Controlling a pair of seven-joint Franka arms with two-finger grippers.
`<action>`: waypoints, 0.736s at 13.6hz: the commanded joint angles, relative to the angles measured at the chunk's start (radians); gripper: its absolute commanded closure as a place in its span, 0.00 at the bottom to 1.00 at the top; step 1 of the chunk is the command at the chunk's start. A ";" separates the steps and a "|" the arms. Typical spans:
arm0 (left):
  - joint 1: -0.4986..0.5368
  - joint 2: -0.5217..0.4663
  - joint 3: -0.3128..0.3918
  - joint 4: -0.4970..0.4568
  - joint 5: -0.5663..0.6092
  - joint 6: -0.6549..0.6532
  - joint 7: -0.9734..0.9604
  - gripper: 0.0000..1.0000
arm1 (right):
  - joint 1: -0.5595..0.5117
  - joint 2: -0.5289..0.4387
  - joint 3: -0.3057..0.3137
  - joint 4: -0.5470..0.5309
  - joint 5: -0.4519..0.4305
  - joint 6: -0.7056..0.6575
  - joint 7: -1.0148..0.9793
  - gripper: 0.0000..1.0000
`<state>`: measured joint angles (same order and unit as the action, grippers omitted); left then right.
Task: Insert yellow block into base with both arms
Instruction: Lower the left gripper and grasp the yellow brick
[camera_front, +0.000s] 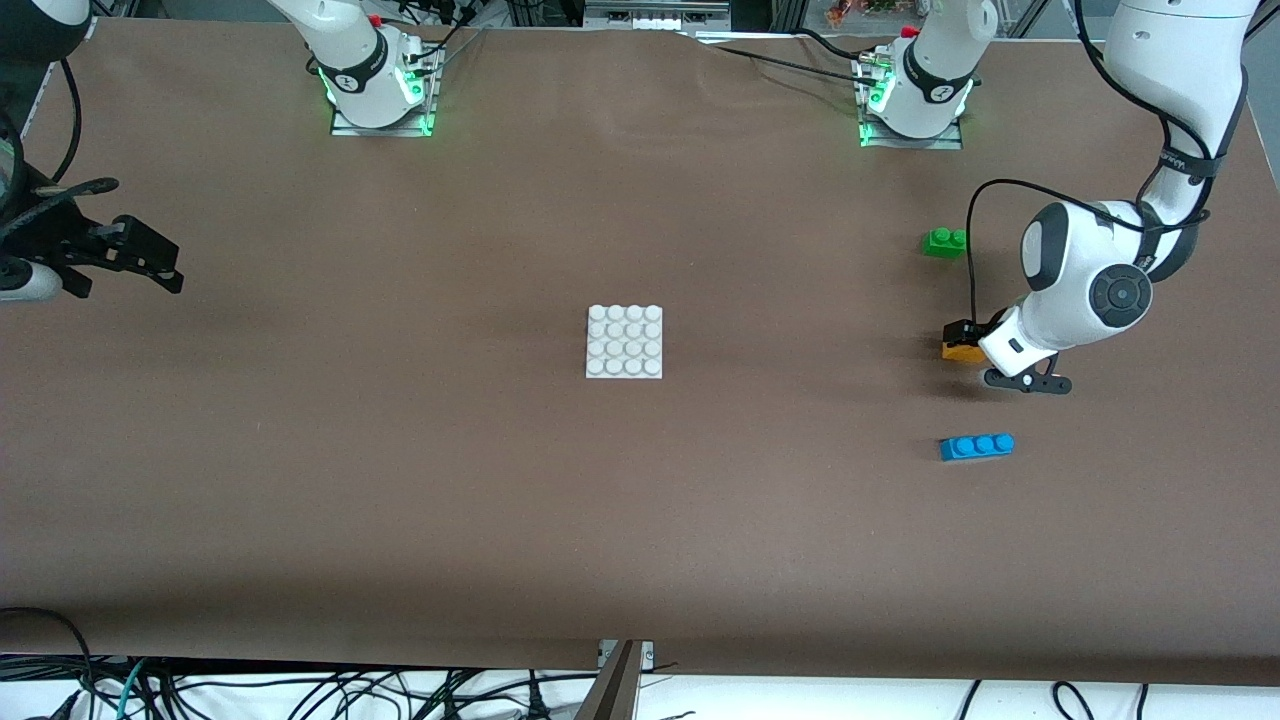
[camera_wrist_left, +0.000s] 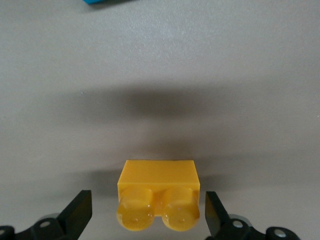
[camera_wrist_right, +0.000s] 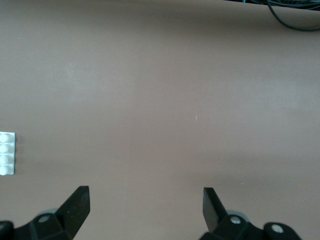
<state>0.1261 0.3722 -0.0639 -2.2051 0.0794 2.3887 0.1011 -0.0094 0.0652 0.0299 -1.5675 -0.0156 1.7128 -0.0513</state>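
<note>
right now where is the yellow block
The yellow block lies on the table toward the left arm's end, between the green brick and the blue brick, with the open left gripper around it.

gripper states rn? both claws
Left claw: open, astride the yellow block, not gripping it.
Right claw: open, holding nothing, waiting at its end of the table.

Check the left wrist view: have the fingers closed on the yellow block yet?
No, the left gripper is open, its fingers apart from the yellow block between them.
</note>
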 joint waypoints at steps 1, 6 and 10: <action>0.009 -0.013 -0.005 -0.022 0.011 0.009 0.002 0.14 | -0.009 -0.019 0.002 -0.011 0.028 -0.016 0.001 0.00; 0.007 -0.016 -0.005 -0.022 0.011 0.009 0.002 0.34 | -0.007 -0.016 0.002 -0.009 0.034 -0.038 0.053 0.00; 0.009 -0.035 -0.007 -0.018 0.010 0.001 0.000 0.78 | -0.006 -0.011 0.004 -0.009 0.023 -0.059 0.059 0.00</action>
<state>0.1267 0.3694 -0.0639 -2.2115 0.0794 2.3895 0.1008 -0.0097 0.0660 0.0297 -1.5695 0.0037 1.6750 -0.0033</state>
